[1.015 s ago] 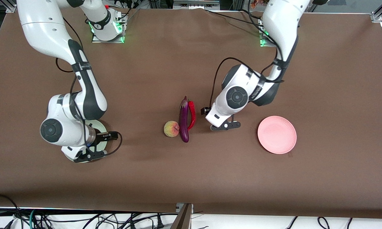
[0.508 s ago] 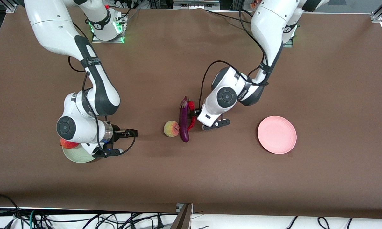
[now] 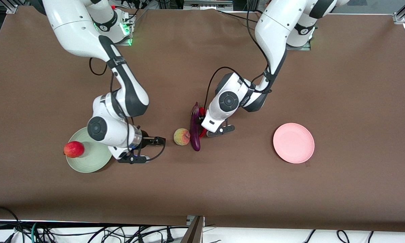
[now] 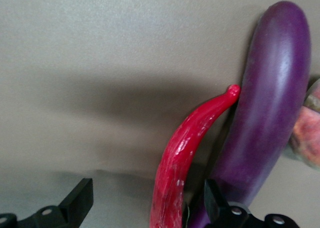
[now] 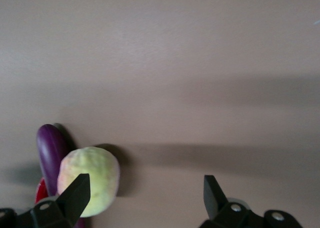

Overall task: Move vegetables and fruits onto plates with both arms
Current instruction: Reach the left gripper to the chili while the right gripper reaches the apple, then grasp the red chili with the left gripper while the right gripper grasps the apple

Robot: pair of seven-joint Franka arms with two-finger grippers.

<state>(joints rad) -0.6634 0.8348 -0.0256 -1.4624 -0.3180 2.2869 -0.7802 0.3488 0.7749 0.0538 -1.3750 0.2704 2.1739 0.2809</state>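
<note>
The small round red apple-like fruit point(image 3: 73, 149) lies at the nine o'clock rim of the round matte pale green plate point(image 3: 95, 162), toward the right arm's end of the brown counter point(image 3: 341, 84), so one fruit looks delivered. The round matte pink plate point(image 3: 293, 142), toward the left arm's end, carries nothing.

Three items lie bunched mid-counter between the plates. The long glossy purple eggplant point(image 3: 194, 128) runs from twelve to six o'clock in the front view. The yellowish-pink peach-like fruit point(image 3: 182, 136) touches it at about its eight o'clock. The thin curved red chili pepper point(image 4: 185, 158) lies along its three o'clock side, tip against the eggplant's skin.

The left gripper point(image 4: 146, 206) is low over the chili with its jaws spread apart. One finger is over bare counter; the other is by the narrow gap where chili meets eggplant. My reading is that it straddles the chili because that is the outermost vegetable on the pink plate's side, and it can be lifted without dragging the others. Nothing is gripped yet. The tight fit against the eggplant is the risk, since a finger may nudge or pinch it.

The right gripper point(image 5: 145, 195) hovers over bare counter between the green plate and the peach. Its jaws are released and empty, and the peach sits near one finger in the right wrist view. It appears lined up for the peach, the item nearest the green plate, so each arm works its own side of the cluster
</note>
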